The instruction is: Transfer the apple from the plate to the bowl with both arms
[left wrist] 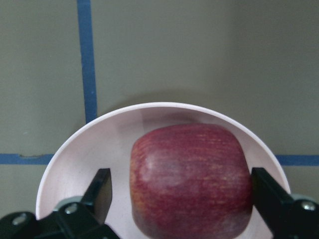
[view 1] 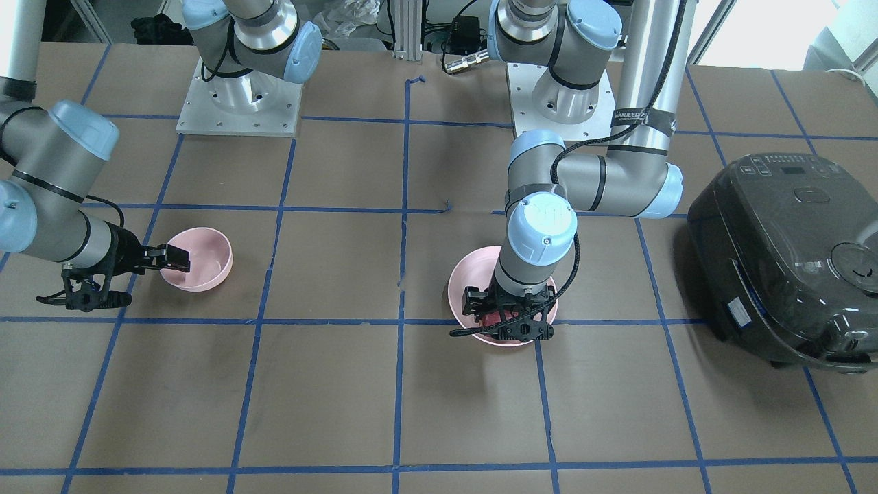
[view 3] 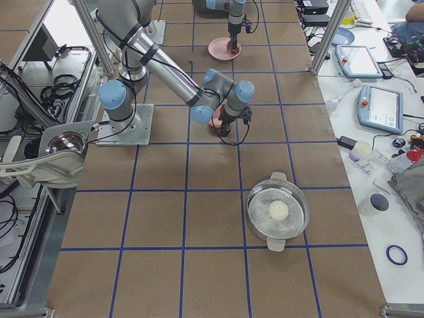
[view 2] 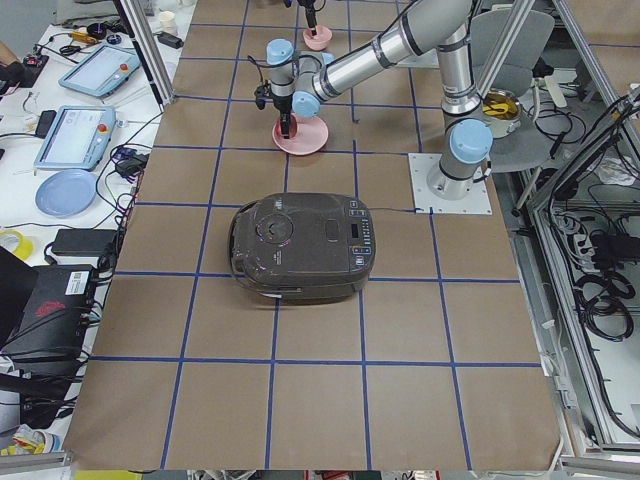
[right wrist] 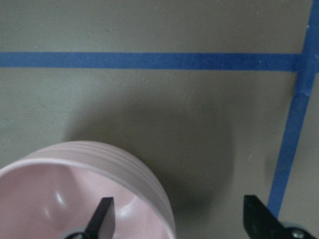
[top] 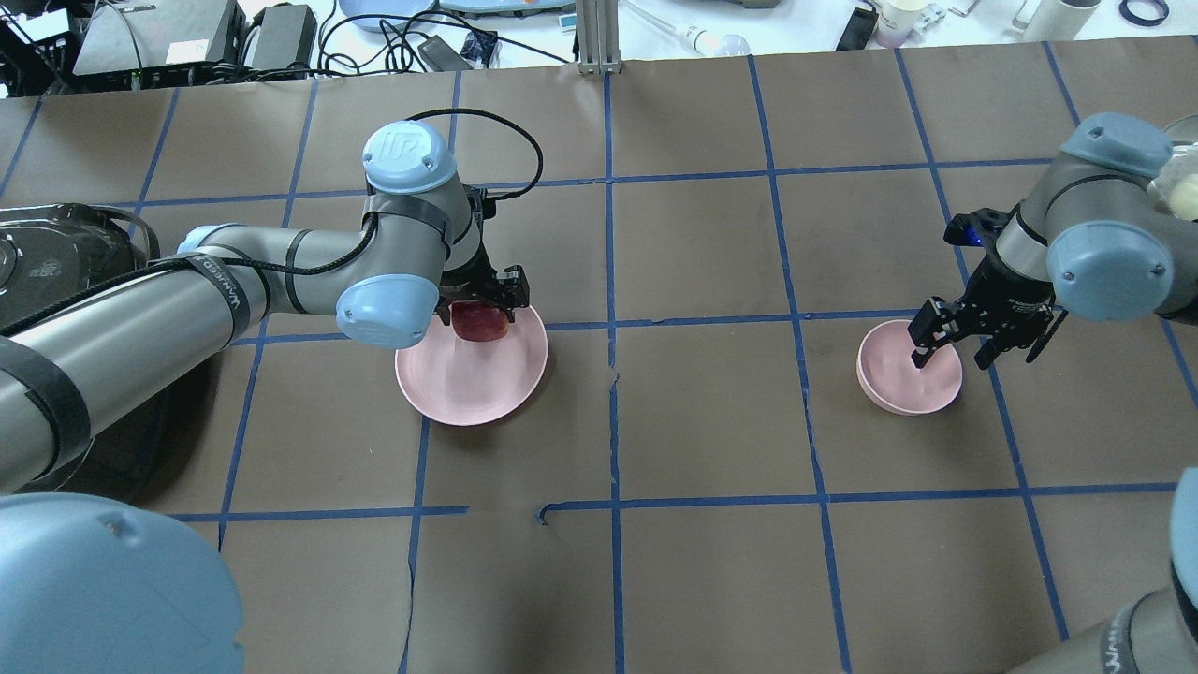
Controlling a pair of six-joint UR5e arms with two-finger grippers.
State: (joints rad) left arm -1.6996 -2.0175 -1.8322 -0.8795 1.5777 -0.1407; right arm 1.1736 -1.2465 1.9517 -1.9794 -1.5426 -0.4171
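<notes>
The left claw (left wrist: pixel 183 196) is spread wide over the shallow pale pink round plate (left wrist: pixel 164 107), gripping nothing. Its fingers straddle the dark red, blocky apple (left wrist: pixel 192 169), which lies off-centre on the plate, between the middle of the brown tabletop (top: pixel 702 421) and its left edge.

One finger is close against the apple and the other stands off. An uneven close could therefore shove the smooth fruit or skid the plate.

Toward the right edge, the right claw (right wrist: pixel 180 215) is open astride the wall of the small deep pink bowl (right wrist: pixel 99 159). Pinching there could tip the bowl.
</notes>
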